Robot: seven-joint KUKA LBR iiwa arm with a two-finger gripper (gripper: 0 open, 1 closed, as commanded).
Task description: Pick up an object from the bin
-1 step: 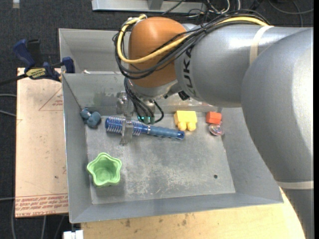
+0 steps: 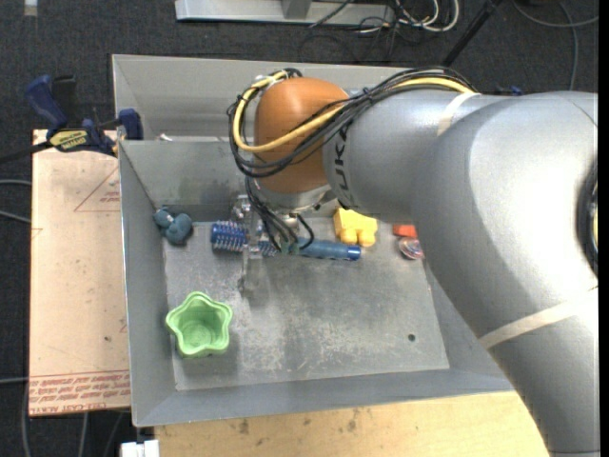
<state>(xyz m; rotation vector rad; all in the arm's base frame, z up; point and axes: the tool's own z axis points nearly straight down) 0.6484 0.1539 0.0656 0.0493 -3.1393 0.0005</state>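
My gripper hangs below the orange wrist cover, low over the back middle of the bin floor. Right at its left side lies a blue ribbed, brush-like piece, touching or nearly touching it. A blue pen-shaped stick lies flat just to its right, one end tucked under the gripper body. Behind that stick stands a yellow block. Nothing can be seen held in the gripper.
A green star-shaped cup stands upright at the front left. A grey-blue lump lies by the left wall. A small orange piece and a round clear piece lie at the right. The arm covers the bin's right side.
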